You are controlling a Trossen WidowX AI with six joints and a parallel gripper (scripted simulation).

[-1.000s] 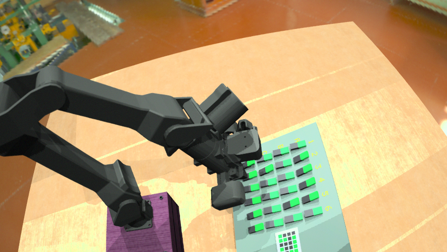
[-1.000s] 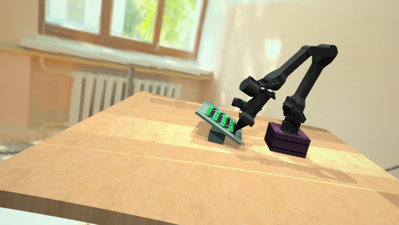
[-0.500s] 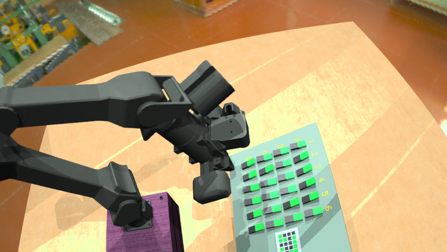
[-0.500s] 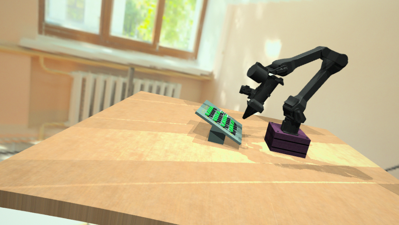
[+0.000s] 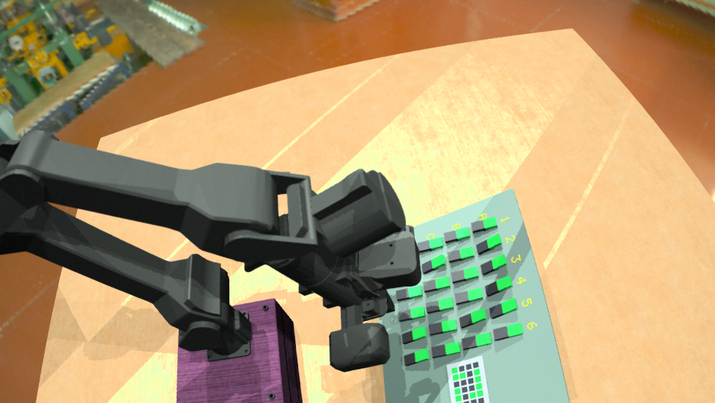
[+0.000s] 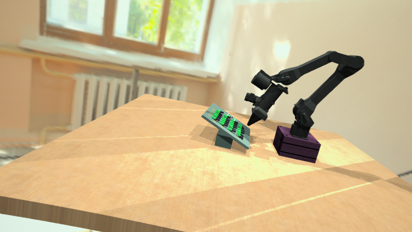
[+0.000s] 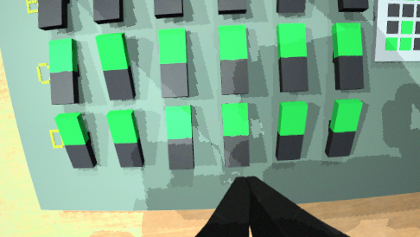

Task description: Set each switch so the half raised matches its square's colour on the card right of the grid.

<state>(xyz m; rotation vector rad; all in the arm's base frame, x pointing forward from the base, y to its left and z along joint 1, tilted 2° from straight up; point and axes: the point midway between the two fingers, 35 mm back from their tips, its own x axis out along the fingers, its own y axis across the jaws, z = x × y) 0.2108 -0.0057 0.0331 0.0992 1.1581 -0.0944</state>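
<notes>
Black pincer [image 7: 247, 181] pressed together on nothing, tip near row D: line up over one raised switch [image 7: 236, 134] end, push straight down.

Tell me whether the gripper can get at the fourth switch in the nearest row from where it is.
Probably yes. The shut gripper hangs just short of that switch, off the panel, with nothing between them.
</notes>
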